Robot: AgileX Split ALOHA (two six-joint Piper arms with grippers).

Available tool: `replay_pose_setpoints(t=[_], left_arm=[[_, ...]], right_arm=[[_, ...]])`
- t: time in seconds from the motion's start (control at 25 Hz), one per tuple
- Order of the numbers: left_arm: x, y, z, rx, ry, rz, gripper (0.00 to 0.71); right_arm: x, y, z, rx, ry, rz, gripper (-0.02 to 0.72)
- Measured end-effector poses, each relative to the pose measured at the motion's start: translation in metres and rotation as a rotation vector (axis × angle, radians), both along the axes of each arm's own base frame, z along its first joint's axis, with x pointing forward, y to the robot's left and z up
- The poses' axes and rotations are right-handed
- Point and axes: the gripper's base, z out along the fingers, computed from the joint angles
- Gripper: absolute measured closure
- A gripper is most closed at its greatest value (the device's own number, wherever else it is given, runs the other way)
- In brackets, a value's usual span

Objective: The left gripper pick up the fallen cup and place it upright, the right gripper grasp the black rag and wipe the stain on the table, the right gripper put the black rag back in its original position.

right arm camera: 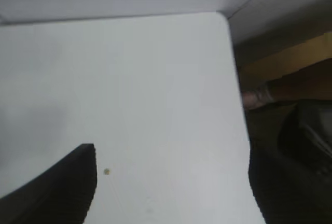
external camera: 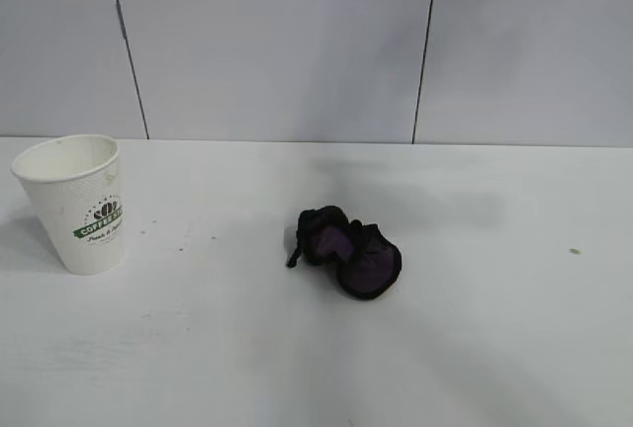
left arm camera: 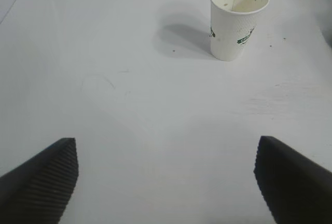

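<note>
Presently on the table (external camera: 475,368): cup (external camera: 78,203), upright at the exterior view's left side, mouth up, green logo facing the camera; black rag (external camera: 346,250), a crumpled lump with purple lining showing, near centre, well apart from the cup. Left gripper (left arm camera: 166,180): fingers spread wide, holding nothing, raised over bare tabletop with the cup standing ahead of it. Right gripper (right arm camera: 171,182): fingers parted, empty, above the table's rounded corner beside a tiny brownish speck (right arm camera: 106,171)
</note>
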Motion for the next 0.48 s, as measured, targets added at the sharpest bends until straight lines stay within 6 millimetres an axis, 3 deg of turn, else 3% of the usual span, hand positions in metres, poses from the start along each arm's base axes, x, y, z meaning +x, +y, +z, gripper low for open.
replay_pose_setpoints(t=[0.12, 0.24, 0.36, 0.48], left_arm=[[0.000, 0.000, 0.000, 0.000, 0.000, 0.000, 0.046], [0.000, 0.000, 0.000, 0.000, 0.000, 0.000, 0.046], [0.000, 0.000, 0.000, 0.000, 0.000, 0.000, 0.046], [0.000, 0.000, 0.000, 0.000, 0.000, 0.000, 0.046]], right_arm=[[-0.067, -0.004, 0.049, -0.015, -0.162, -0.021, 0.146], [-0.137, 0.004, 0.084, 0.021, -0.333, 0.018, 0.146], [-0.208, 0.015, 0.099, 0.072, -0.475, 0.099, 0.146], [-0.270, 0.027, 0.085, 0.123, -0.545, 0.190, 0.146]])
